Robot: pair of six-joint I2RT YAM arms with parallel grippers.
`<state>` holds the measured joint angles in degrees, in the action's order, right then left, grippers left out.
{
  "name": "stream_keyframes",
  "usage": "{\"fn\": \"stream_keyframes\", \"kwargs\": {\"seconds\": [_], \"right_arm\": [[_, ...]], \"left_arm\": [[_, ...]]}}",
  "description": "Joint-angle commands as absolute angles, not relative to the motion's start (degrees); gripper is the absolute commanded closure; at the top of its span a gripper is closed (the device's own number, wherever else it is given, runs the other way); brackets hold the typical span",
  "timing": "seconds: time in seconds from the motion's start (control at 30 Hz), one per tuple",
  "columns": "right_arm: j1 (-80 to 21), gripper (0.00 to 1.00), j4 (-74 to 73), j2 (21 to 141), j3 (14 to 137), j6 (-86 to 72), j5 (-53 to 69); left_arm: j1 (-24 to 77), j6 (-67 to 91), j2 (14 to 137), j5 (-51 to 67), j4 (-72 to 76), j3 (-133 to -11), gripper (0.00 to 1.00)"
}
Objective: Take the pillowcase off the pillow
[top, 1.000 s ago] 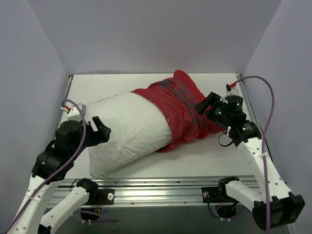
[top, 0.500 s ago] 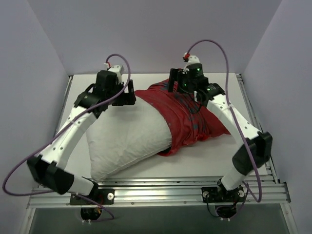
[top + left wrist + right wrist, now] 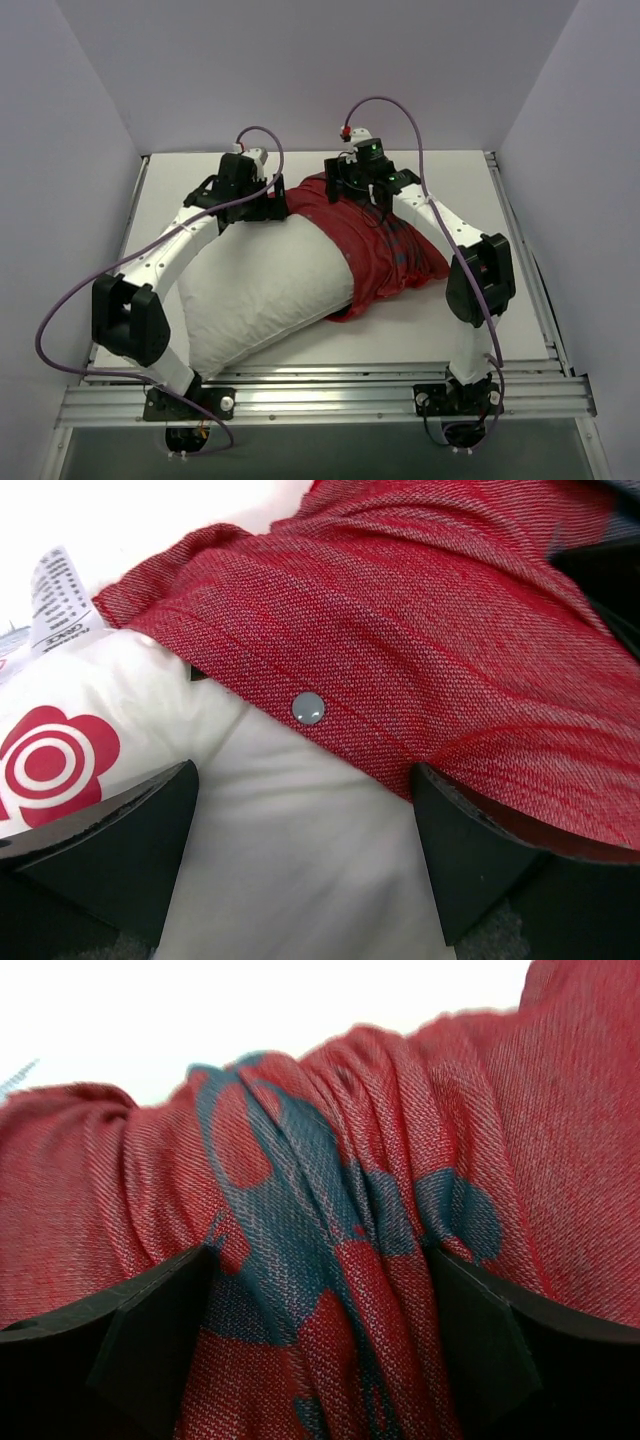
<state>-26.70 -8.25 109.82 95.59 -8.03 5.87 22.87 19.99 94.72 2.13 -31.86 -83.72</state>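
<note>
Top external view: the pillow (image 3: 260,290) lies diagonally on the table (image 3: 420,325), its far right half inside the pillowcase (image 3: 378,240). The hem (image 3: 338,258) crosses the pillow near its middle. Bare table shows along the near edge and the right side. Left wrist view: the left gripper (image 3: 300,830) has its jaws wide apart, straddling the hem and a grey snap (image 3: 308,708). Right wrist view: the right gripper (image 3: 320,1330) is spread wide over bunched pillowcase folds.
</note>
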Motion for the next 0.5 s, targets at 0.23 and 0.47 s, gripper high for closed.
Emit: {"fn": "stream_keyframes", "kwargs": {"seconds": [0.23,0.47], "right_arm": [[-27.9,0.41,-7.6,95.8,67.6,-19.5,0.2],[-31.6,0.37,-8.6,85.8,65.2,-19.8,-2.3]], "left_arm": [[23.2,25.7,75.2,7.2,-34.8,-69.1,0.04],[23.0,23.1,70.8,3.9,-39.1,-69.5,0.06]]}}
